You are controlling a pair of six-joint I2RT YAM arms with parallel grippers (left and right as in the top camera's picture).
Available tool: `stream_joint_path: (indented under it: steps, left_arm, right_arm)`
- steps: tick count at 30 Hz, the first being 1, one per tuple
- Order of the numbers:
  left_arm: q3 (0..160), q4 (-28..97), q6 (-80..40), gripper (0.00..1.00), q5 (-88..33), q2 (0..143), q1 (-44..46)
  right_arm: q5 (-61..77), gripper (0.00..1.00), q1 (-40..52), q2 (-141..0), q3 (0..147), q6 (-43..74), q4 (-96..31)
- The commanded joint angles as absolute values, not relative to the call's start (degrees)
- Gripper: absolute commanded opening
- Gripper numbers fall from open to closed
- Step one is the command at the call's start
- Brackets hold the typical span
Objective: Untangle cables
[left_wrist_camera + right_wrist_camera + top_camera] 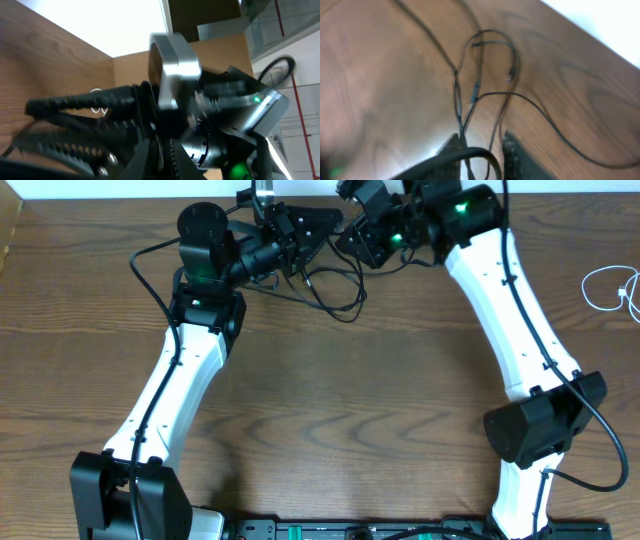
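Two hands meet at the 12 o'clock edge of the tabletop (350,400), the left hand (325,228) reaching in from 9 o'clock and the right hand (482,145) from 3 o'clock, their tips nearly touching. The black cables (335,295) hang in a loose tangle just under that meeting point, toward 6 o'clock, with one long strand sweeping out to 9 o'clock around the left arm's joint.

From the right wrist, two or three dark strands run between the right hand's fingers (512,150) and away over the wood toward 12 o'clock. There they bend into a narrow loop, and another strand trails off toward 4 o'clock. One thicker dark cord curves across in front of the fingertips. The right hand's fingers stand apart, a clear gap between them, with the strands passing through that gap; the view is too blurred to tell whether either finger touches a strand.

The left hand's toothed fingers (80,102) are pressed together. I cannot tell whether a strand is caught between them.

The black cables are thin and limp, with small plug ends showing partway along the loop. The white cable (608,288) lies coiled in a small loop at the 3 o'clock edge, well apart from both hands.
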State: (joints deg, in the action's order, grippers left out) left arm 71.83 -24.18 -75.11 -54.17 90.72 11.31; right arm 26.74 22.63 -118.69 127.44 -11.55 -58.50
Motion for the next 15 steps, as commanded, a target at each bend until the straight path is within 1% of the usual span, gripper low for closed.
stream_joint_path:
  steps: [1,3,5,10,15]
  left_arm:
    - [73.0,-24.5,-74.4,0.1,-57.7,89.0,12.1]
    - [73.0,-24.6,-74.7,0.1,-58.1,89.0,11.3]
    - [73.0,-24.7,-75.6,0.09,-58.8,89.0,10.3]
    - [73.0,-24.9,-76.6,0.1,-60.9,89.0,7.4]
    - [73.0,-24.9,-75.2,0.15,-61.2,89.0,4.9]
  right_arm:
    - [5.5,0.02,23.3,-118.4,127.3,11.4,-58.2]
    - [-1.7,0.01,22.3,-118.4,127.3,18.9,-59.6]
    - [-1.6,0.01,20.8,-118.4,127.2,19.9,-60.1]
    - [5.1,0.01,14.8,-118.4,126.3,19.9,-61.1]
    - [13.9,0.01,11.6,-118.4,124.4,17.7,-63.2]
